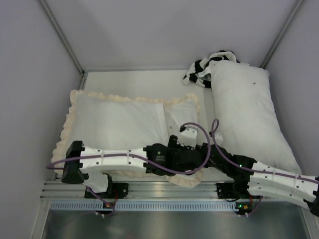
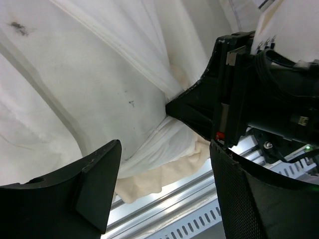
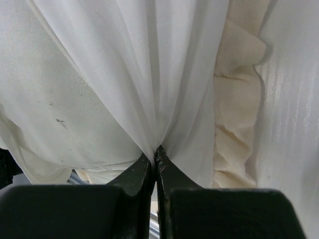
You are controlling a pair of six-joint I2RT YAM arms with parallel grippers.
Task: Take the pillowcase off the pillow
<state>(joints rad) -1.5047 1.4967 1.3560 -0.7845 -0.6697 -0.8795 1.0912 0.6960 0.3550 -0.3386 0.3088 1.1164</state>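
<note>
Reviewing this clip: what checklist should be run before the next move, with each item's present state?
1. Right hand pinching the pillowcase: ok, shut on gathered white fabric.
2. Left hand free to grasp: ok, open, holding nothing.
3. Pinch takes the case only, not the pillow: ok.
4. Pillow out of the case: not ok, mostly inside.
5. Patterned cloth away from both hands: ok.

Bright, even, diffuse light with soft shadows
</note>
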